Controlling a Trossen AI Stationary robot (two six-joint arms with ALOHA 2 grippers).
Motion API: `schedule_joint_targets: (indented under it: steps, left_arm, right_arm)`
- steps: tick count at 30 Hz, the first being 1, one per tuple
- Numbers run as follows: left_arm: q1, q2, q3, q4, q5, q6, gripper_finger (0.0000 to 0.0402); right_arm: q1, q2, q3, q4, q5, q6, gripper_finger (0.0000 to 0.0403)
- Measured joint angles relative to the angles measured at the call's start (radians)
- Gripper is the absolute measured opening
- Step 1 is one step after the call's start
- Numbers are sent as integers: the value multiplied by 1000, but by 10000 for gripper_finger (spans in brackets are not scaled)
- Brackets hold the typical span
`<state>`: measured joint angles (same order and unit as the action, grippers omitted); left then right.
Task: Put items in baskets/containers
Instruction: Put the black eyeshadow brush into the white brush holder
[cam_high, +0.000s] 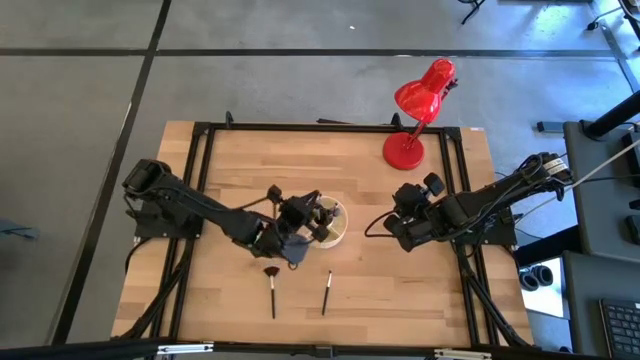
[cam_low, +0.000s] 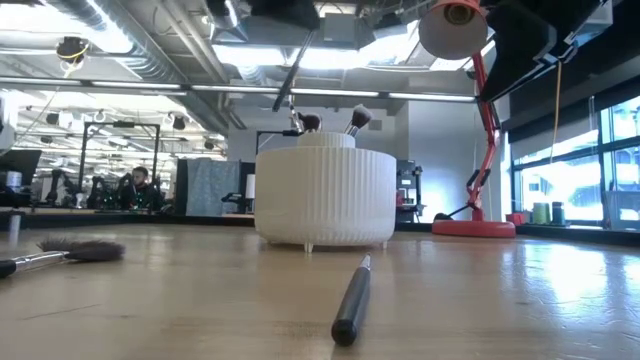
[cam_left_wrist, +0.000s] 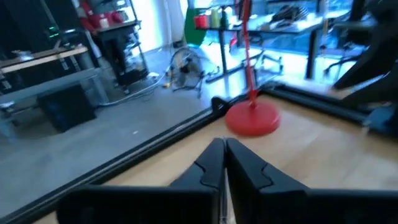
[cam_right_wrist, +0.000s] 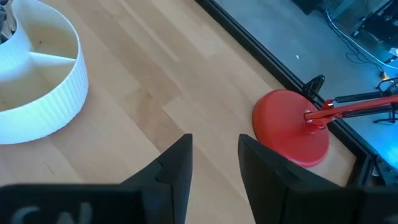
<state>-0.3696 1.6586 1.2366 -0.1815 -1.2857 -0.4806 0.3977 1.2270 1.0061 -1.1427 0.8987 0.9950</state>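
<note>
The cream ribbed cup (cam_high: 333, 224) stands on the table's middle, and two brush heads (cam_low: 357, 118) stick up out of it. My left gripper (cam_high: 316, 213) hovers over the cup, shut on a thin dark brush (cam_low: 292, 75). A fan-headed brush (cam_high: 271, 285) and a plain dark brush (cam_high: 327, 292) lie flat on the wood nearer the near edge. My right gripper (cam_high: 397, 228) waits open to the right of the cup, above the bare table. Its fingers stand apart in the right wrist view (cam_right_wrist: 214, 155). My left gripper pinches the brush between its two shut fingers (cam_left_wrist: 214, 163), coming from the side. The held end (cam_low: 312, 35) is hidden by the gripper. The brush hangs slanting below the fingers. Its lower end (cam_low: 277, 105) is above the cup's rim and touches nothing.
A red desk lamp stands with its base (cam_high: 404, 151) near the far right corner of the table. A black frame (cam_high: 330, 127) runs along the table's edges. Bare wood (cam_high: 400, 290) lies to the right of the loose brushes.
</note>
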Motion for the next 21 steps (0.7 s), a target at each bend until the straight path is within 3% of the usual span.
schedule_joint_targets:
  steps: [4, 7, 15, 21]
  left_arm:
    - [10, -9, 0, 191, 1, 142, 8]
    - [25, 16, 2, 289, 18, 155, 8]
    - [54, 140, 0, 285, 29, -13, 8]
    - [57, 167, 0, 287, 15, -11, 24]
  right_arm:
    - [0, 0, 0, 0, 10, -4, 129]
    - [0, 0, 0, 0, 29, -10, 129]
    - [0, 0, 0, -1, 52, -10, 129]
    - [0, 0, 0, -4, 52, -11, 129]
